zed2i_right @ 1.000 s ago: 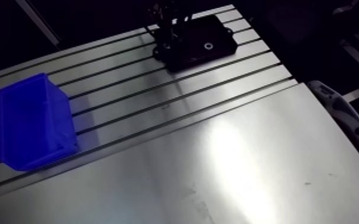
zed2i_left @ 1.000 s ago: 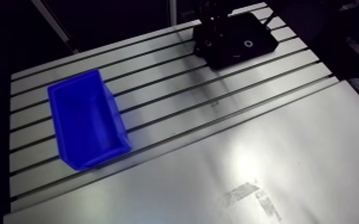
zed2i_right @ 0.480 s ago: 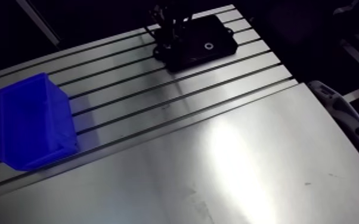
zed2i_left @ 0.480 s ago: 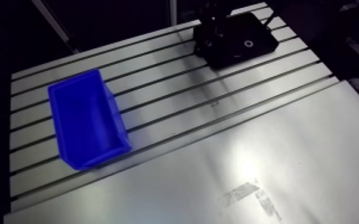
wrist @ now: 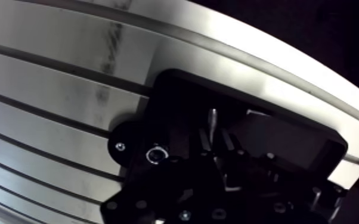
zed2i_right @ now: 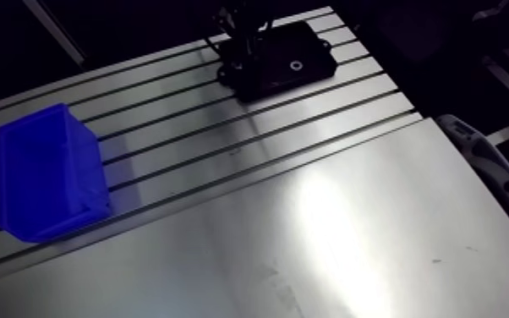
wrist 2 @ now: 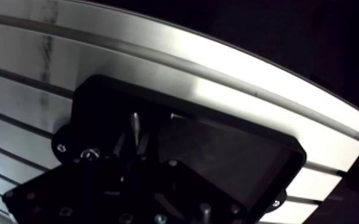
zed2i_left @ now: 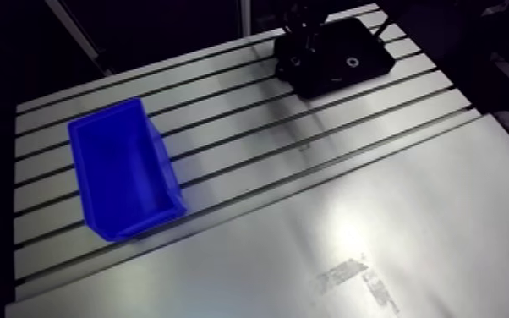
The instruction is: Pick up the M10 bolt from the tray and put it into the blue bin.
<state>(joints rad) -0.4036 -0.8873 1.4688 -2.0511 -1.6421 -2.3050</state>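
Firstly, wrist view: a slim bright metal shank, taken to be the M10 bolt [wrist: 213,122], is seen in the black tray [wrist: 301,143], just ahead of the gripper [wrist: 213,148] and in line with it. Whether the gripper is closed on it cannot be told, as the dark parts merge with the dark tray. A small bright ring [wrist: 156,155] is noted in the tray beside the gripper. The tray is set on the slotted table [wrist: 50,77].

Arm view: the tray is found at the upper right of the frame, with the gripper over its left part. The blue bin [zed2i_left: 123,173] is placed at centre left, well apart from the tray; nothing is seen in it. The bolt cannot be made out here.

Handling, as judged: steel, stiff, dense for its bulk, smooth and round, so liable to roll or swivel. A hold across the shank close to the head is advised.

No brand, label or writing can be read.
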